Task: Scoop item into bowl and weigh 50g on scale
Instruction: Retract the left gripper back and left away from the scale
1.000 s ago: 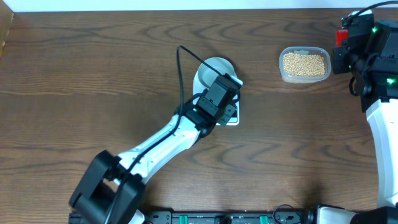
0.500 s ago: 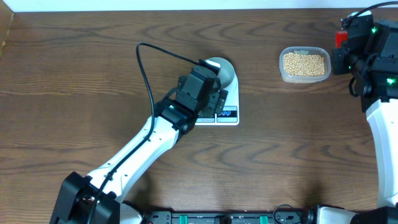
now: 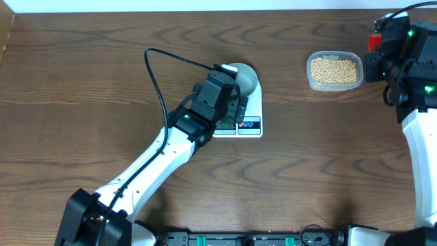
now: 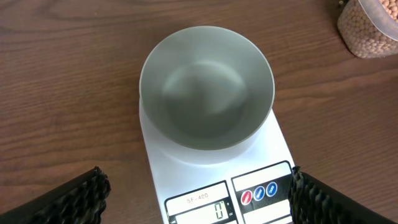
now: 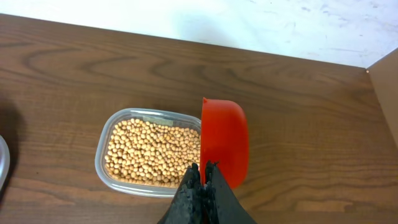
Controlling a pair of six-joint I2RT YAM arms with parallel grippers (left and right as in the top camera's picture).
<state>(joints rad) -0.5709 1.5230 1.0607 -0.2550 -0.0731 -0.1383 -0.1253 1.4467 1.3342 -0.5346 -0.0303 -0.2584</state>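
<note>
A small round bowl (image 4: 168, 81) stands empty on the white scale (image 4: 205, 171), whose display shows zero beside red and blue buttons. My left gripper (image 4: 199, 202) hovers open over the scale's front edge, its fingers (image 4: 78, 199) wide on either side and holding nothing. From overhead, the left gripper (image 3: 231, 113) covers part of the scale (image 3: 252, 109), with the bowl (image 3: 247, 76) just beyond it. My right gripper (image 5: 204, 171) is shut on the handle of a red scoop (image 5: 224, 140), held on edge beside the tan beans (image 5: 152, 152).
The beans fill a clear plastic tub (image 5: 101, 158) at the table's back right, seen as the tub (image 3: 311, 80) from overhead. The right arm (image 3: 410, 89) stands just right of it. A black cable (image 3: 153, 75) loops off the left arm.
The left gripper has gone from shut to open and moved a little up and to the left over the scale. The right arm has not moved.
</note>
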